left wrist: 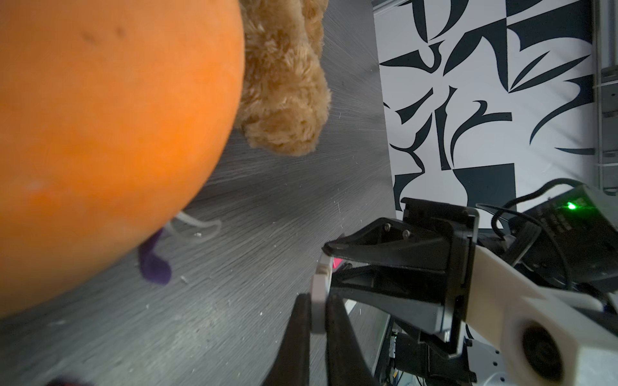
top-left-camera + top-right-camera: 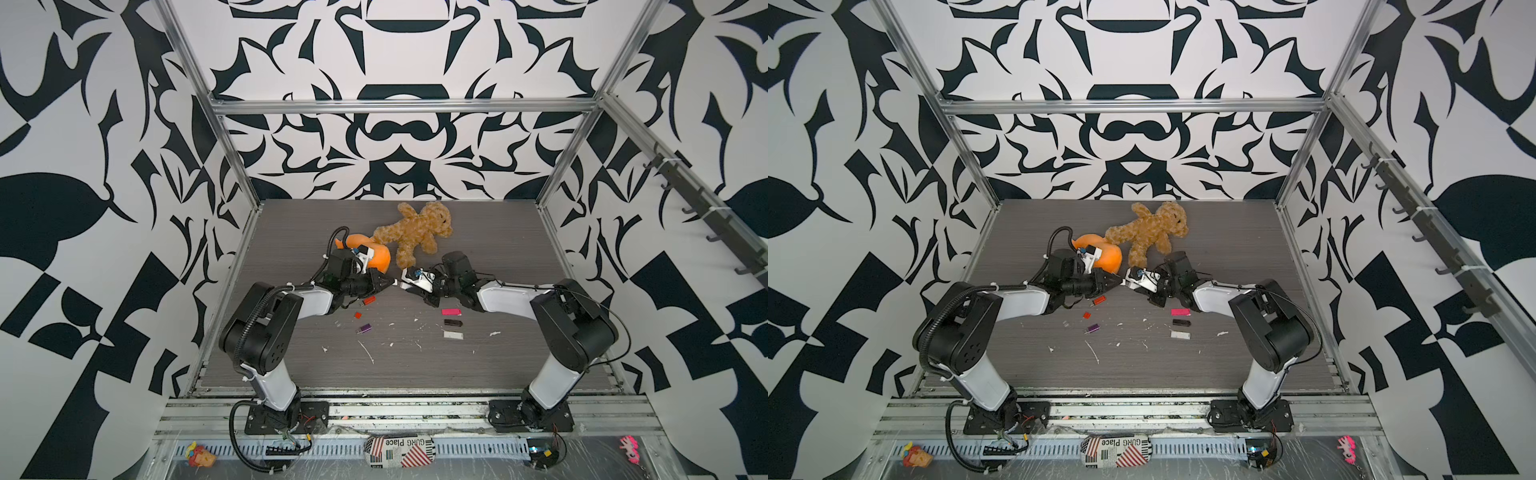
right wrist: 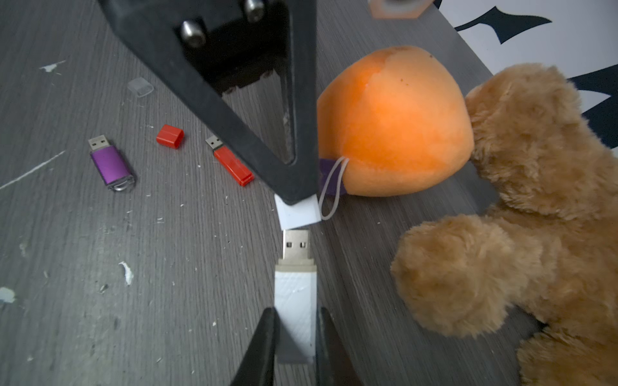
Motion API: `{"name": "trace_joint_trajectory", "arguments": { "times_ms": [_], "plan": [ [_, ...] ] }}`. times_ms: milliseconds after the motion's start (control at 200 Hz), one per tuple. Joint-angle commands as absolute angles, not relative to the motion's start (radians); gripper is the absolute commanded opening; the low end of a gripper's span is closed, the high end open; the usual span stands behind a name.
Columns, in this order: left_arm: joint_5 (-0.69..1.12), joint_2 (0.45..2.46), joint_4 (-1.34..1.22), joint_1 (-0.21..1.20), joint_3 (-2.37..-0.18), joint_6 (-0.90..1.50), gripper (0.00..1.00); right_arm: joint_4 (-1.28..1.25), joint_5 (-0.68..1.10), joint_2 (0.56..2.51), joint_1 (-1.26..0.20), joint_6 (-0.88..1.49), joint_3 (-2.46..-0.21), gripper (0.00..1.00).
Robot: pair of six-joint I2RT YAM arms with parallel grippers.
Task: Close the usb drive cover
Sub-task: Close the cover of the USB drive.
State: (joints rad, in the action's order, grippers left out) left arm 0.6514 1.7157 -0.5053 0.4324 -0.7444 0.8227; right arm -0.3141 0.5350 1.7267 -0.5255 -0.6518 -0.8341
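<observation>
Right wrist view: the right gripper (image 3: 295,322) clamps the white USB drive (image 3: 295,294), and the left gripper (image 3: 296,196) pinches its white cap (image 3: 298,214) just off the bare plug (image 3: 296,245); pressing them together remains.

both top views look down from high above, well back from the orange plush (image 2: 380,259), facing the patterned wall behind it. the left wrist camera sits just beside that plush, which fills half its view. the right wrist camera looks at it from near, past the white usb drive (image 3: 296,300). all four views share the plush and the teddy bear (image 2: 1152,232) touching it.
</observation>
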Motion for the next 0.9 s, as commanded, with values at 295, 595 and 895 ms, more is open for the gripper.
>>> {"name": "trace_joint_trajectory", "arguments": {
  "times_ms": [295,595,895],
  "plan": [
    [0.688,1.721,-0.524,0.440,-0.734,0.820,0.10,-0.372,0.582,1.696,-0.530,-0.617,-0.842,0.08],
    [0.665,1.708,-0.483,0.442,-0.732,0.778,0.10,-0.365,0.599,1.678,-0.523,-0.616,-0.832,0.08],
    [0.650,1.702,-0.453,0.455,-0.743,0.745,0.10,-0.360,0.640,1.675,-0.522,-0.617,-0.832,0.08]
  ]
}}
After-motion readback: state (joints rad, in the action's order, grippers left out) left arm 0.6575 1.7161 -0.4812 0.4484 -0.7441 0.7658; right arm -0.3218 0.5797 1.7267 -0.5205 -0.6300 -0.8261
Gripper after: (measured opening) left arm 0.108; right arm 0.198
